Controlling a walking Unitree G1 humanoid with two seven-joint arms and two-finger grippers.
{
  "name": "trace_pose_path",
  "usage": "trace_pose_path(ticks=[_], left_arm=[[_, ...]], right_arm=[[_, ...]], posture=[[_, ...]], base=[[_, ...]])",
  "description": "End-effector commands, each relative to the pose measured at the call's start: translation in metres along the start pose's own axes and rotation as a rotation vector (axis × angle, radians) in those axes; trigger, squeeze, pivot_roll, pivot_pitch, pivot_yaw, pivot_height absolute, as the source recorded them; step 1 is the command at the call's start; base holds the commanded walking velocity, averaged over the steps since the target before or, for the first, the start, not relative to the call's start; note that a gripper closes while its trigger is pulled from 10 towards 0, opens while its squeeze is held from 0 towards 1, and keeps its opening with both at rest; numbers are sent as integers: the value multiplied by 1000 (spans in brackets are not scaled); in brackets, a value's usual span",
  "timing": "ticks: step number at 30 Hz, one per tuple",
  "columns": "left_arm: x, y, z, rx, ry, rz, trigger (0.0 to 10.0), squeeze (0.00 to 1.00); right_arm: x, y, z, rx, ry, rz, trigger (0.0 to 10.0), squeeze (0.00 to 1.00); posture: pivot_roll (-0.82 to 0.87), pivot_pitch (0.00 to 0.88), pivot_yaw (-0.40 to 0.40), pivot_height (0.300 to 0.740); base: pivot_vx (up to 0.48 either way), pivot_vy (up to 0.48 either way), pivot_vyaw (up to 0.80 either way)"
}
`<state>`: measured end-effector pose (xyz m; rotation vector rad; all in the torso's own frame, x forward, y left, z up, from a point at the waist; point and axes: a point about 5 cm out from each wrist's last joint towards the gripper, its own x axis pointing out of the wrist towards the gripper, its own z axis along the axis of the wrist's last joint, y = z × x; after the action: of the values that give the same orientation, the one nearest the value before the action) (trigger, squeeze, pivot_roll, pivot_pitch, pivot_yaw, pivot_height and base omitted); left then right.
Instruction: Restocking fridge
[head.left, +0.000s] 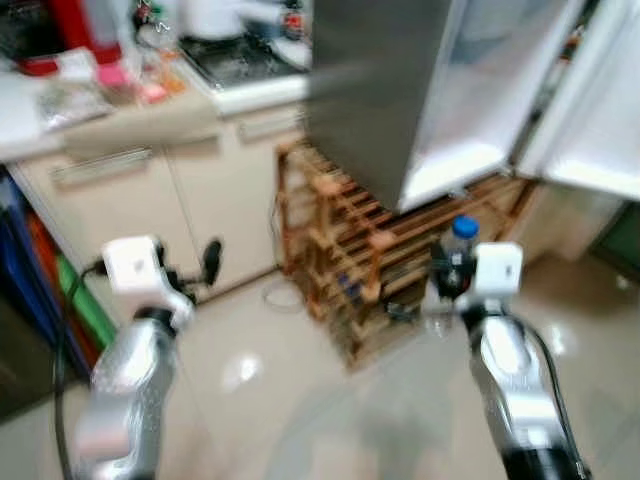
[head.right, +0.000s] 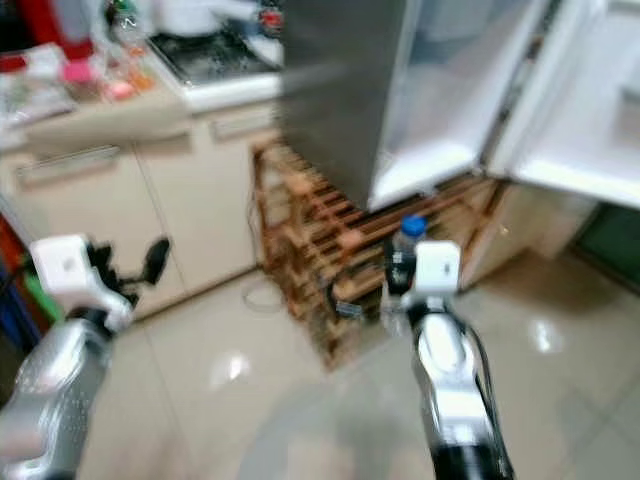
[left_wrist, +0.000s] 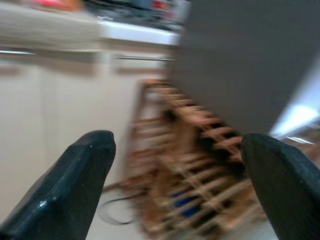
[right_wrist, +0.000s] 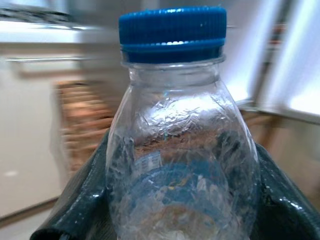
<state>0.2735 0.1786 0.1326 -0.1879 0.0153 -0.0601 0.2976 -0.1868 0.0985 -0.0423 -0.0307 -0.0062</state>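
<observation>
My right gripper (head.left: 452, 268) is shut on a clear plastic bottle (right_wrist: 182, 150) with a blue cap (right_wrist: 172, 31), held upright in front of me. The bottle (head.left: 460, 245) sits low before the grey fridge (head.left: 385, 90), whose doors (head.left: 500, 90) stand open. My left gripper (head.left: 205, 262) is open with nothing between its fingers (left_wrist: 75, 185), raised at the left in front of the cream cabinets. The picture is blurred by motion.
A wooden bottle rack (head.left: 350, 250) stands on the floor under the fridge. Cream cabinets (head.left: 140, 200) under a cluttered counter (head.left: 90, 90) run along the left, with a stove (head.left: 235, 55) at the back. Glossy tile floor (head.left: 330, 420) lies ahead.
</observation>
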Motion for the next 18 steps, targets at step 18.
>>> trace_pose_path(ticks=[18], left_arm=[[-6, -6, -5, 29, 17, 3, 10000, 0]], right_arm=[[1, 1, 3, -33, -29, 51, 10000, 0]], posture=[[-81, 0, 8, 740]], base=[[216, -214, -311]])
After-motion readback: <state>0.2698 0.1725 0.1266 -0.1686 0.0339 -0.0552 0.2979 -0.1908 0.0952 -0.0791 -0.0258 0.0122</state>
